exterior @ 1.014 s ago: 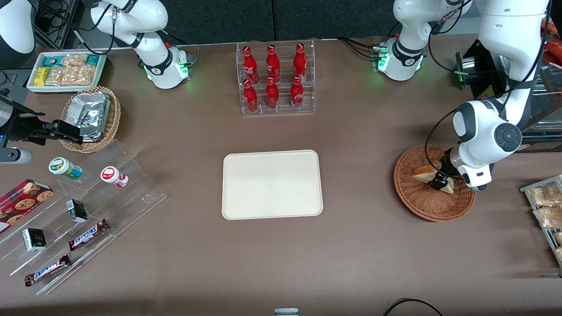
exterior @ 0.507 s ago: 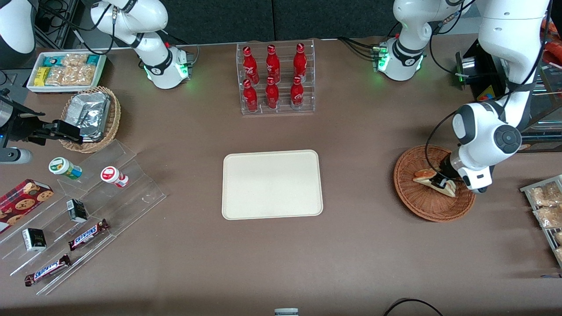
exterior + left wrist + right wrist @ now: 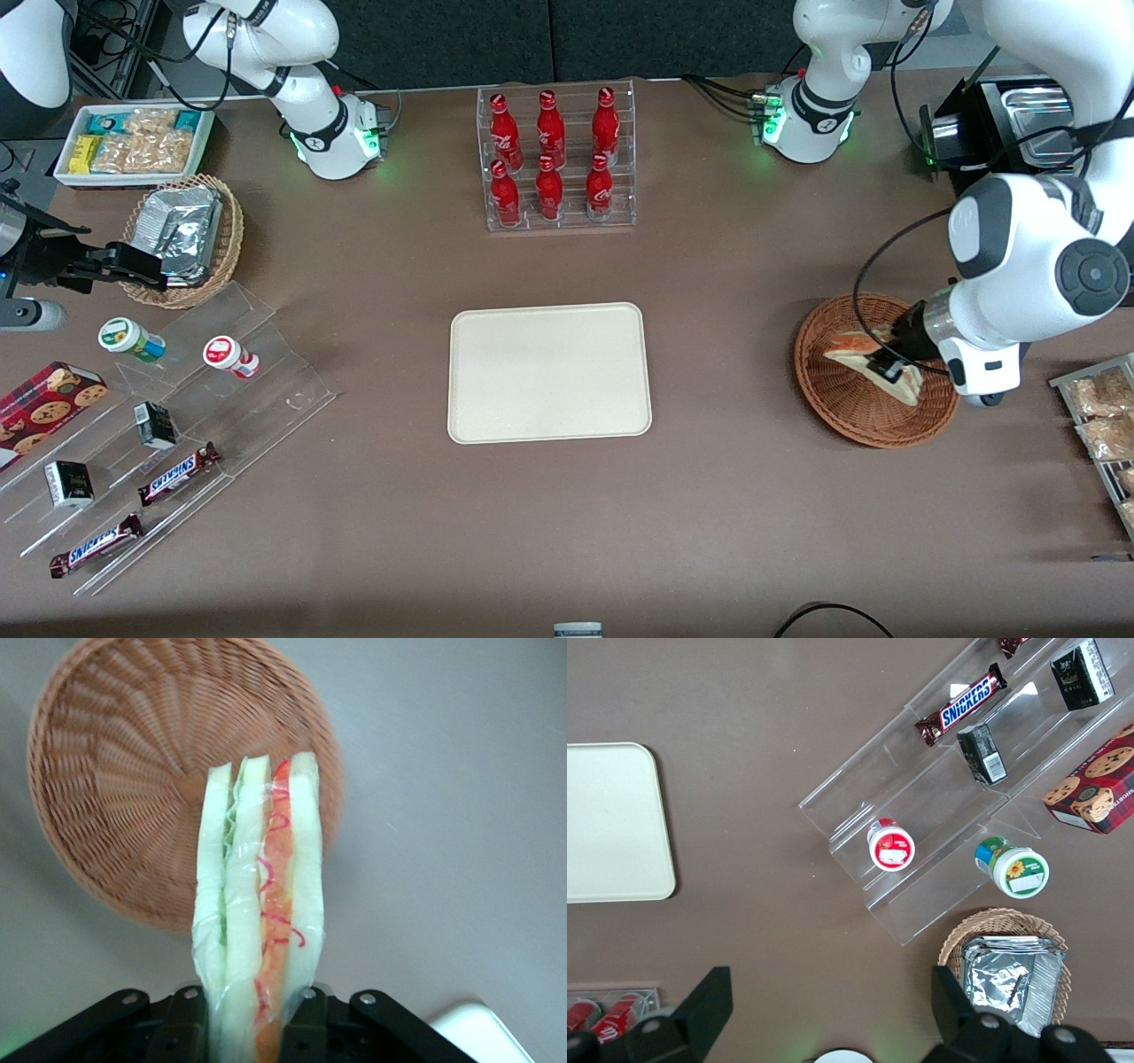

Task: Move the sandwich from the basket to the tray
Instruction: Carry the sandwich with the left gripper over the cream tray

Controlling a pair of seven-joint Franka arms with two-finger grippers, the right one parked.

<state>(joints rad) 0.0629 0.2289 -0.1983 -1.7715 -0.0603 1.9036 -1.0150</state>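
Pincer [image 3: 259, 1014] grips one sandwich [image 3: 259, 895] above one basket [image 3: 850, 403]; one tray [image 3: 549, 372] lies apart.

The sandwich [image 3: 259, 904] shows pale white bread with orange-red and green filling stripes under clear wrap. The basket [image 3: 115, 806] is reddish-brown woven wicker, the tray [image 3: 549, 372] plain cream, and the gripper [image 3: 886, 365] black.

Six red bottles [image 3: 556, 159] stand in a clear rack at twelve o'clock on the brown bench [image 3: 753, 514]; a white box of snacks [image 3: 133, 146] sits at ten o'clock, a tan wicker basket of foil packets [image 3: 183, 239] just nearer the camera; at eight o'clock a clear stepped stand [image 3: 266, 390] carries two Snickers bars [image 3: 177, 474], small dark cartons [image 3: 156, 424] and two lidded cups [image 3: 230, 355]; a cookie box [image 3: 44, 409] lies beside it; bagged snacks [image 3: 1099, 416] at four o'clock.
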